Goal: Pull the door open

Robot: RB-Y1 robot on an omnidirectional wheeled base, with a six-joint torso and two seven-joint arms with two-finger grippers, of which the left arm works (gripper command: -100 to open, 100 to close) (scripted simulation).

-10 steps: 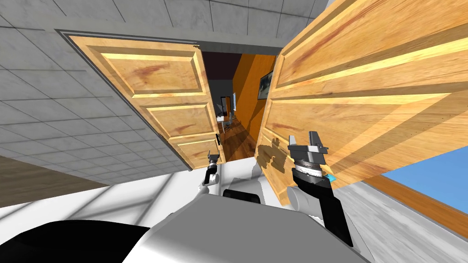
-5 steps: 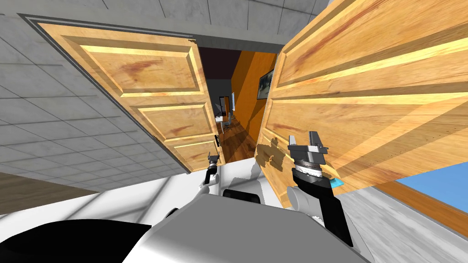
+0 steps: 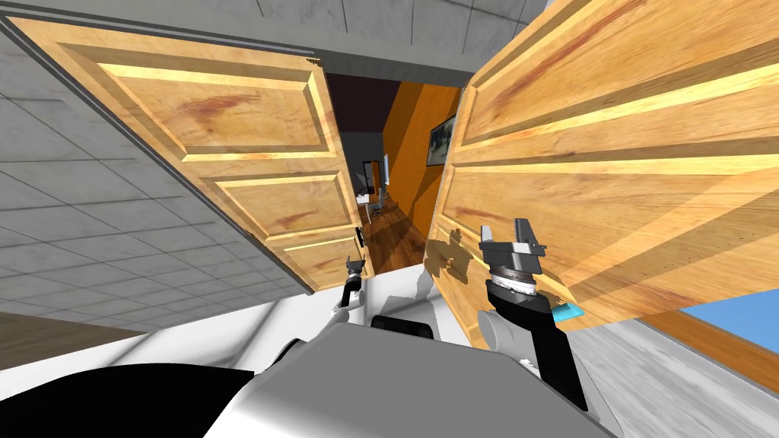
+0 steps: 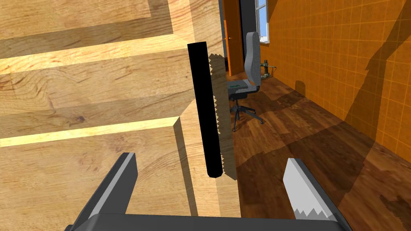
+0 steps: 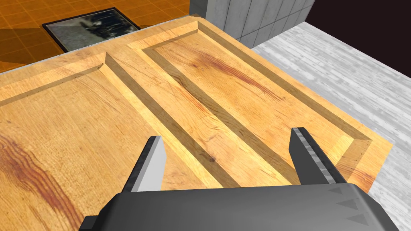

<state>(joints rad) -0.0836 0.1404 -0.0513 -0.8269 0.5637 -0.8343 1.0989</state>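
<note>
Our right gripper holds its two fingers wide apart, facing a pale wooden door leaf with recessed panels (reddish streaks run through the grain). Beyond the leaf's edges we see a framed picture on an orange tiled wall, a grey wall, pale plank floor and a black area.

no writing, number or sign can be read. the wooden door carries bare grain, and the framed picture on the orange wall is too blurred to tell.
</note>
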